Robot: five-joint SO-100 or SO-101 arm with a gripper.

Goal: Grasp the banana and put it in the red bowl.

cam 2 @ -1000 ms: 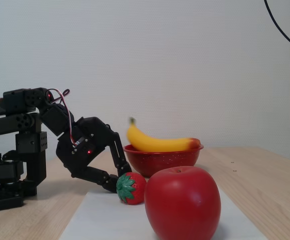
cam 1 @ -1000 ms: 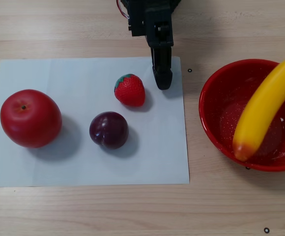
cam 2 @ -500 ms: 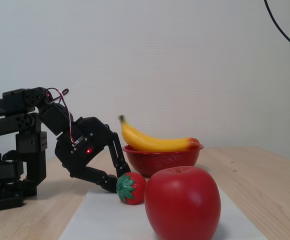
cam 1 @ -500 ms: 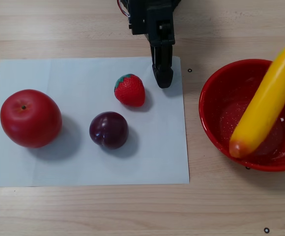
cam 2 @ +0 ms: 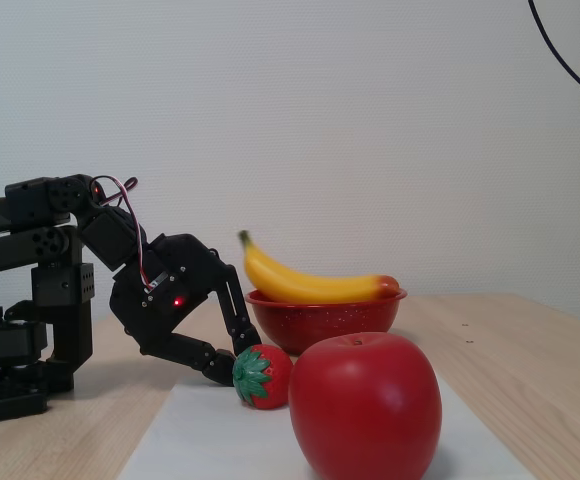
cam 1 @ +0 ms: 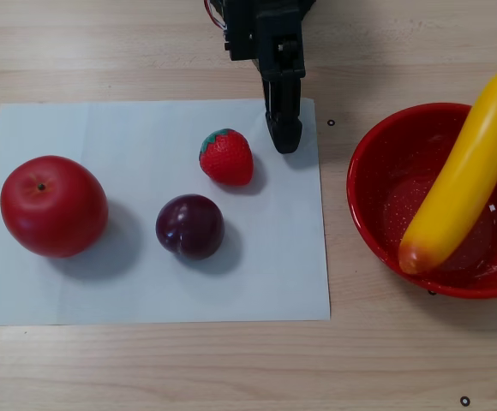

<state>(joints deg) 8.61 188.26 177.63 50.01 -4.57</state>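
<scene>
We are looking at a wooden bench [cam 1: 146, 377] carrying a white paper sheet [cam 1: 128, 128], with our black arm [cam 2: 40, 290] reaching in from the top edge in the other view and from the left in the fixed view. The red bowl [cam 1: 377, 180] is sitting on the bare wood just right of the sheet in the other view, and the banana [cam 1: 458, 175] is lying in it, its orange-red end resting near the bowl's near rim while the green stem end is sticking out past the far rim. In the fixed view the banana [cam 2: 305, 285] is showing above the bowl [cam 2: 320, 320], stem raised to the left. On the sheet we are seeing an apple [cam 1: 53, 205], a dark plum [cam 1: 189, 226] and a strawberry [cam 1: 226, 157]. Our end effector [cam 1: 283, 137] is pointing down at the sheet just right of the strawberry in the other view, holding nothing, its jaws looking closed together.
</scene>
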